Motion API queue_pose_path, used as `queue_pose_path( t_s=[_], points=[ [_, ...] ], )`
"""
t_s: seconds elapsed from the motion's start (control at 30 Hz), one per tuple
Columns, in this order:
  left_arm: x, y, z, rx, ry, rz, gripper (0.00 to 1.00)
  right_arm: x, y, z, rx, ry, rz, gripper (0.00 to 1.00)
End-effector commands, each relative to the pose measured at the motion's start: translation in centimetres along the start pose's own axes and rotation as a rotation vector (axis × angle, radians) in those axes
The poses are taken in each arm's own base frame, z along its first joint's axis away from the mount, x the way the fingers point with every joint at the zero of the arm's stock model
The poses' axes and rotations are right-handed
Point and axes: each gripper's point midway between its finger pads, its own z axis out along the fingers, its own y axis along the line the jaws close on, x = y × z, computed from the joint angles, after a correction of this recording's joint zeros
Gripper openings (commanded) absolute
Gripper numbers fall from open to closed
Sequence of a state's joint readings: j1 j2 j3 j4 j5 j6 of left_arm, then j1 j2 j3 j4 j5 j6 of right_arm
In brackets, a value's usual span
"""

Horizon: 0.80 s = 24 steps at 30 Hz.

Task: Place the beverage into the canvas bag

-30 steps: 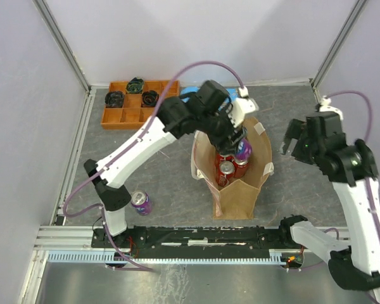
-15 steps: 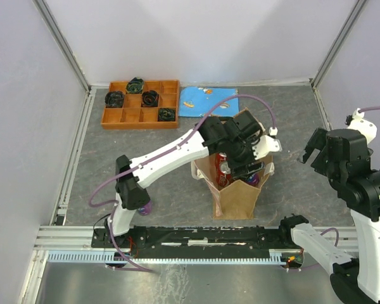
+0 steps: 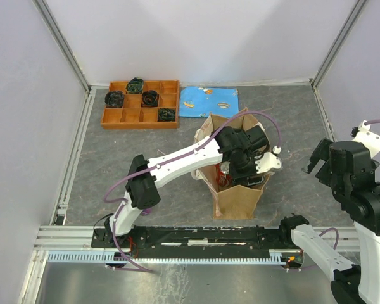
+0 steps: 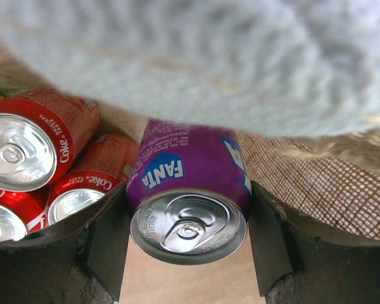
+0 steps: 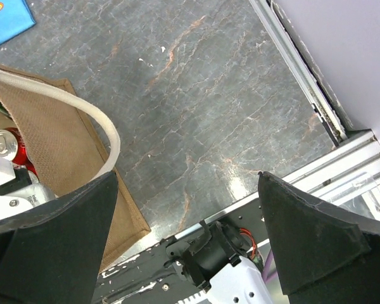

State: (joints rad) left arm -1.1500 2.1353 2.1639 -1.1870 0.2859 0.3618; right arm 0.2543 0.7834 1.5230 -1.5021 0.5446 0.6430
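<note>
The tan canvas bag [image 3: 235, 197] stands upright at the table's middle with its mouth open. My left gripper [image 3: 246, 170] reaches down inside it. In the left wrist view the left gripper [image 4: 189, 244] is shut on a purple Fanta can [image 4: 190, 180], next to several red Coke cans [image 4: 35, 142] inside the bag's woven wall [image 4: 316, 183]. A blurred off-white strap [image 4: 209, 57] crosses the top of that view. My right gripper [image 3: 319, 161] is open and empty to the right of the bag. In the right wrist view the right gripper [image 5: 187, 244] hangs over bare table, with the bag [image 5: 57, 152] at its left.
An orange compartment tray [image 3: 123, 117] with dark coiled items stands at the back left. A blue packet [image 3: 209, 101] lies behind the bag. A metal rail [image 3: 69, 233] runs along the near edge and side rails [image 5: 304, 69] line the table.
My left gripper has carried the purple can from above the bag's far rim down into the bag. The right arm has drawn back to the right, away from the bag.
</note>
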Motion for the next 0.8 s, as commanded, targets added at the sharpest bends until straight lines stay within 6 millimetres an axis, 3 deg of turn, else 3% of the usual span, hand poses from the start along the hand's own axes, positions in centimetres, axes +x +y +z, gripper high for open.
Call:
queue_pose_path(
  t_s=[0.0, 0.23, 0.5, 0.77],
  points=[
    [-0.7, -0.9, -0.2, 0.019, -0.023, 0.071, 0.03, -0.1, -0.7, 0.1, 0.030, -0.021, 0.013, 0.99],
    [2.1, -1.4, 2.4, 0.052, 0.053, 0.047, 0.03, 0.2, -0.8, 0.0, 0.030, -0.020, 0.018, 0.99],
    [3.0, -0.4, 5.4, 0.027, 0.079, 0.027, 0.03, 0.2, -0.9, -0.1, 0.029, -0.021, 0.028, 0.99],
    [5.6, -0.2, 7.9, 0.034, 0.143, 0.022, 0.03, 0.1, -1.0, -0.1, 0.038, -0.019, 0.025, 0.99]
  ],
)
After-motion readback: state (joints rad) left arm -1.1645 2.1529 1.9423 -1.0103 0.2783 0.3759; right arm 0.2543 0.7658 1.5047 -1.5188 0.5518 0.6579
